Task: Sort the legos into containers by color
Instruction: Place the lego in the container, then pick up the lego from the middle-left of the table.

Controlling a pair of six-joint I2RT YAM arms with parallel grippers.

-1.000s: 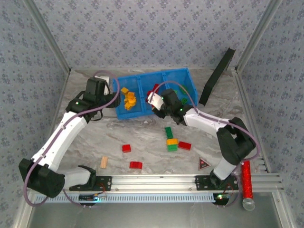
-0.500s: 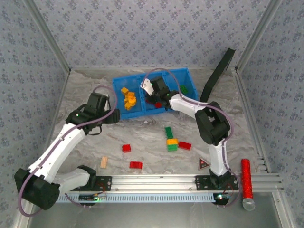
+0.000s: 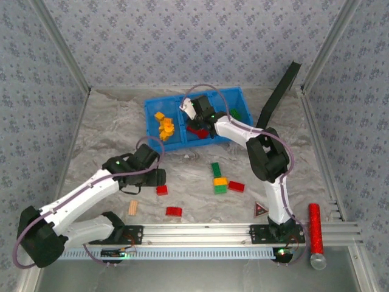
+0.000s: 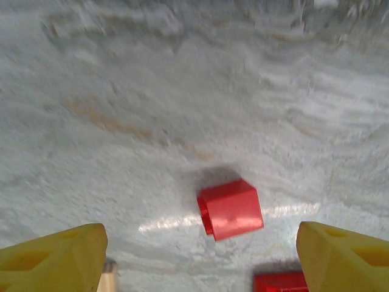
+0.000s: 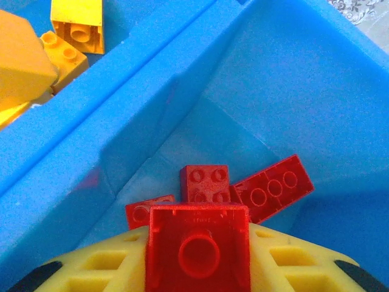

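Hovering wide open, the left tool [image 4: 200, 258] hangs over a red lego [image 4: 231, 208] on the tabletop [image 4: 182, 91]; the right tool [image 5: 197, 263] clamps another red lego [image 5: 197, 240] above the middle compartment [image 5: 255, 103] of the blue bin [image 5: 152, 79], where three red legos [image 5: 205, 182] lie.

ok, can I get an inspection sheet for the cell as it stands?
Surface: grey marbled tabletop, no spills seen.
Job's things: blue bin holds yellow bricks left, red bricks middle, green brick right; six loose bricks on the table.
Clutter: wooden block, dark triangle, red tube, leaning black panel.
Grippers: left tool open above a loose red brick; right tool shut on a second red brick over the middle compartment.
Cables: purple cable along each arm, no snag seen.
Surroundings: patterned walls, metal rail at the near edge.
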